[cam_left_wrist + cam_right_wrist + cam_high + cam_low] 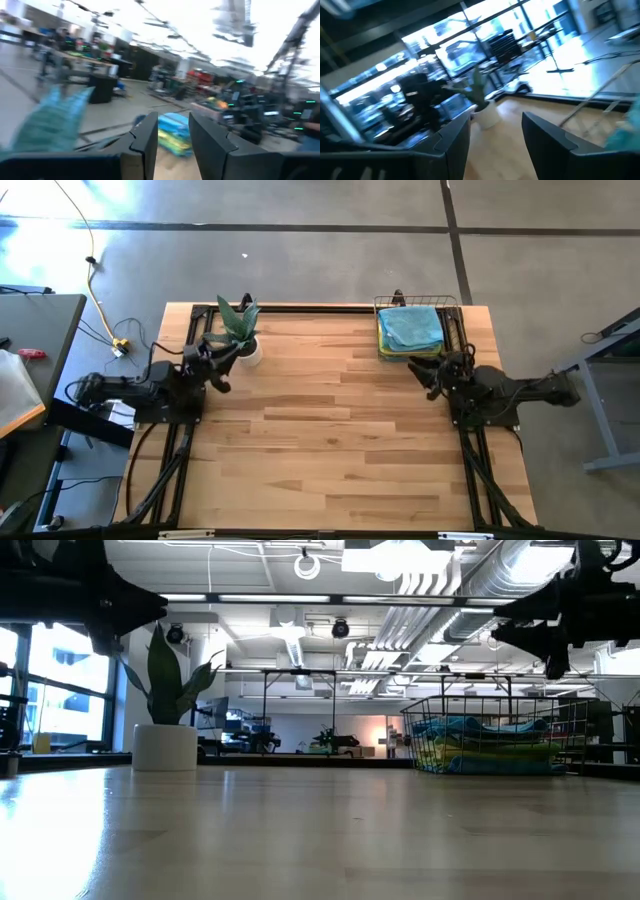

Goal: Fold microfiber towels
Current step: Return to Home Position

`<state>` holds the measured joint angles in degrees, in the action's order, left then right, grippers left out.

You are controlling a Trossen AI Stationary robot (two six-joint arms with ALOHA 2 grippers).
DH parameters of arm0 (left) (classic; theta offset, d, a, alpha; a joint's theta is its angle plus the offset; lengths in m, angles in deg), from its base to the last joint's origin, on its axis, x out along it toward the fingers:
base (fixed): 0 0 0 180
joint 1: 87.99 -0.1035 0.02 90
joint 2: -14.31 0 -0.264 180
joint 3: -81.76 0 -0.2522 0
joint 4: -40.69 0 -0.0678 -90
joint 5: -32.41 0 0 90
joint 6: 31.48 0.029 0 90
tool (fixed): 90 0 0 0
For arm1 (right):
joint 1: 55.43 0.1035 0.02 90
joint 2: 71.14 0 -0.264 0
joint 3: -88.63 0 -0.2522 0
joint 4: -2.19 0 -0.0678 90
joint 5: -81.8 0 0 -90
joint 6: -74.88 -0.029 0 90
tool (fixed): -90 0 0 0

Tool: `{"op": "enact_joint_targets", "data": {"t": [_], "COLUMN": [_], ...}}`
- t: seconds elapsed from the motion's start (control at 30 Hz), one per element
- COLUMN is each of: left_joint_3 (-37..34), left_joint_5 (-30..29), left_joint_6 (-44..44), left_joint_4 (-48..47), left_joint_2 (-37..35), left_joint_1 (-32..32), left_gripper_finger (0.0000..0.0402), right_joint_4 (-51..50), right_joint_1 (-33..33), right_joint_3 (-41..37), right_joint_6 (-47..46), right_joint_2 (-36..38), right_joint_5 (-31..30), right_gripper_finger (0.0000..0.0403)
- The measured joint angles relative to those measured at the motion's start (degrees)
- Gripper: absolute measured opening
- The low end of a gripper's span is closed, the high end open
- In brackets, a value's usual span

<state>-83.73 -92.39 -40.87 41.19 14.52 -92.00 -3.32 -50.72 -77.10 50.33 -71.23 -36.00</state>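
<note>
Right tool (495,125) was part-open w/ nothing held, raised just beside the wire basket (455,308). Left tool (172,122) was likewise part-open & empty, up near the potted plant (238,328). Folded towels (411,327) sat stacked in the basket at the desk's (330,440) far right corner, teal-blue on top w/ yellow & green edges below. Both tools were well apart.

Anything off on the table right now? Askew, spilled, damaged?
Nothing stands out. The towels sit stacked in the basket, a blue one on top. The plant stands upright. The left gripper is open near the plant, and the right gripper is open near the basket. Both hold nothing.
</note>
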Motion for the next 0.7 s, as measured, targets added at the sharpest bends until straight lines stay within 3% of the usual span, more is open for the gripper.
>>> {"op": "enact_joint_targets", "data": {"t": [0.7], "left_joint_3": [0.0], "left_joint_5": [-0.1], "left_joint_6": [0.0], "left_joint_4": [-0.9], "left_joint_2": [0.0], "left_joint_1": [-32.0], "left_gripper_finger": [0.0102], "right_joint_4": [-4.0], "right_joint_1": [-35.7], "right_joint_3": [0.0], "right_joint_6": [0.0], "right_joint_2": [0.0], "right_joint_5": [0.1], "right_gripper_finger": [0.0171]}}
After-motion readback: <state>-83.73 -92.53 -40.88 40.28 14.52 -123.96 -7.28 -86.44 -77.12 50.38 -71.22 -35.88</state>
